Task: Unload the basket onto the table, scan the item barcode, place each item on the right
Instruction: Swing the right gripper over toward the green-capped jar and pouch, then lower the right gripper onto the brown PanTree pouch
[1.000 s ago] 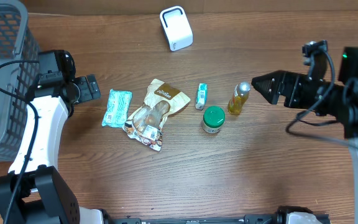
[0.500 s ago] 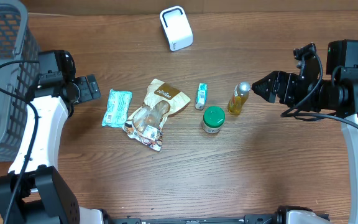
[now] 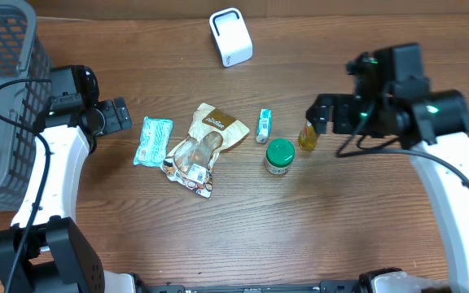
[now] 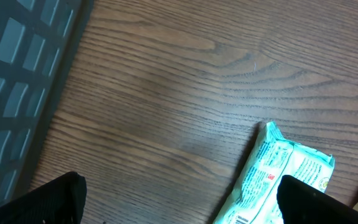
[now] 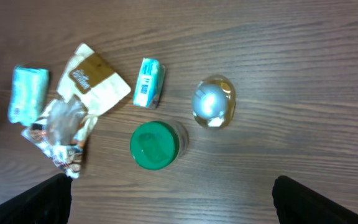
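Note:
Several items lie mid-table: a teal packet [image 3: 152, 140], a brown snack bag [image 3: 204, 146], a small teal box [image 3: 264, 125], a green-lidded jar [image 3: 279, 155] and a yellow bottle [image 3: 308, 138] with a silver cap. My right gripper [image 3: 321, 114] hovers over the bottle, open and empty. The right wrist view looks down on the bottle [image 5: 213, 102], the jar [image 5: 155, 145] and the box [image 5: 148, 83] ahead of my right gripper [image 5: 173, 205]. My left gripper [image 3: 119, 114] is open beside the teal packet [image 4: 278, 174], holding nothing. No barcode is clearly readable.
A white scanner [image 3: 231, 37] stands at the back centre. A grey mesh basket [image 3: 2, 98] fills the left side, its wall [image 4: 17, 81] close to my left gripper [image 4: 179, 205]. Bare wood lies in front of the items.
My right arm has swung left and tipped down over the yellow bottle, its jaws widening. The left arm and all items have stayed put.

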`<state>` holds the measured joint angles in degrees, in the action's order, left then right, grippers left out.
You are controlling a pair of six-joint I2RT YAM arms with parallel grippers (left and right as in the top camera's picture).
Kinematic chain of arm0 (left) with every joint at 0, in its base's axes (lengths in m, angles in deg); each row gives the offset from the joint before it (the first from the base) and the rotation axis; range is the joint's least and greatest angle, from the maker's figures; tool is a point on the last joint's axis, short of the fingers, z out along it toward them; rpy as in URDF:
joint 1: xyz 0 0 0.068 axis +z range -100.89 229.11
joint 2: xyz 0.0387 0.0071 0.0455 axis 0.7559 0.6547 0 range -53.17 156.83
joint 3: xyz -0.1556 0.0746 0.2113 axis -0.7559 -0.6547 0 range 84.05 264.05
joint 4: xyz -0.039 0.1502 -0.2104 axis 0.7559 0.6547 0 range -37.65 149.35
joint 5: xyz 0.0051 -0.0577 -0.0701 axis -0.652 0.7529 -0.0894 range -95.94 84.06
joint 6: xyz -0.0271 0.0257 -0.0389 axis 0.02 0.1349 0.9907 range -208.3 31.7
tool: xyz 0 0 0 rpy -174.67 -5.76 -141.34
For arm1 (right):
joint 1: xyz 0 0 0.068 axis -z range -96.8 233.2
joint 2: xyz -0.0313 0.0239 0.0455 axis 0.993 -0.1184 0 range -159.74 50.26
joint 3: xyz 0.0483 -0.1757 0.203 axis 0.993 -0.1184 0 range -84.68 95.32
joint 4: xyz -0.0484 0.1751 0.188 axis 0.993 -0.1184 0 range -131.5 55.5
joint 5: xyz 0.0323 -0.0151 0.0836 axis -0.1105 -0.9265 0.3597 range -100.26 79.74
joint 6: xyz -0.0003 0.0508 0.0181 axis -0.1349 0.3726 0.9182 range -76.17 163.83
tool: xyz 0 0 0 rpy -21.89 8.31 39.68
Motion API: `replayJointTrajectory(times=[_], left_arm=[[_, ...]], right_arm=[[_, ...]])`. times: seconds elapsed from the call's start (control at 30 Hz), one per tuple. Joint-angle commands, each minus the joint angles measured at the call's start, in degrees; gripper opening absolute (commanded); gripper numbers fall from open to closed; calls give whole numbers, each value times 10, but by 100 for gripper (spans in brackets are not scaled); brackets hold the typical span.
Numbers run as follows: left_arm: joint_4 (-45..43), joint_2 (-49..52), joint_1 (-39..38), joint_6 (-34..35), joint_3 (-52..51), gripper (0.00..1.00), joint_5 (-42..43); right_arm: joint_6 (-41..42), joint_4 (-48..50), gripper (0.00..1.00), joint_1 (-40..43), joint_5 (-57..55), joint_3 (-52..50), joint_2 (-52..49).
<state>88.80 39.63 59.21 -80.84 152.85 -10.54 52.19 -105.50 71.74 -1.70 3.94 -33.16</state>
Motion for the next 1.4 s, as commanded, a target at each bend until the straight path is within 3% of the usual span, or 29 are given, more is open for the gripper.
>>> replayJointTrajectory(times=[0.0,0.17,0.4,1.03,1.37], left_arm=[[0,-9,-4,-7,13,99,-3],[0,-9,-4,-7,13,100,-3],[0,-9,-4,-7,13,99,-3],[0,-9,-4,-7,13,100,-3],[0,-9,-4,-7,13,100,-3]], right_arm=[[28,-5,100,-37,-66,34,-31],[44,-26,100,-82,-64,33,-56],[140,-52,100,-138,-64,23,-65],[144,72,100,-302,-66,13,-78],[144,133,100,-358,-55,13,-154]])
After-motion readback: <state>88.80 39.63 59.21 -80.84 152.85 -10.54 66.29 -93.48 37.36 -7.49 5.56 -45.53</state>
